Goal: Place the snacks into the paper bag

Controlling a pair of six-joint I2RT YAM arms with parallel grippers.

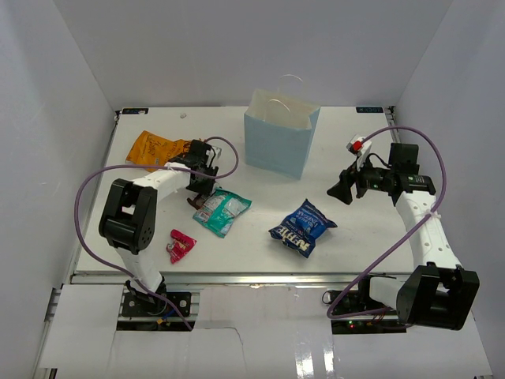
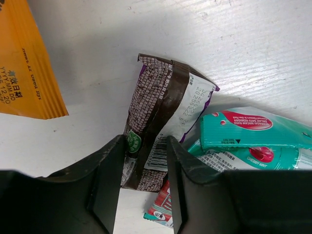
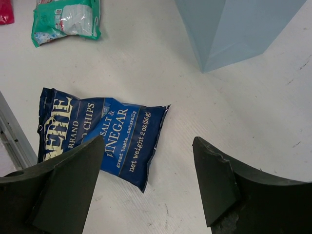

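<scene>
Left wrist view: the left gripper has its black fingers closed against both long edges of the brown-and-white crinkly snack bar. The bar lies flat on the white desk, touching the teal-and-white foil pouch. Taking the bar by its near end keeps the fingers off that pouch and off the flat orange chip bag to the other side.

The upright light blue paper gift bag stands mid-desk towards the back, mouth upward and well apart from the bar, so the bar will probably need lifting above the rim.

The right gripper hovers with fingers spread wide and empty over the dark blue salt-and-vinegar chip bag. It looks staged for its own pick near the gift bag's base. A small pink wrapper lies by the front edge.
</scene>
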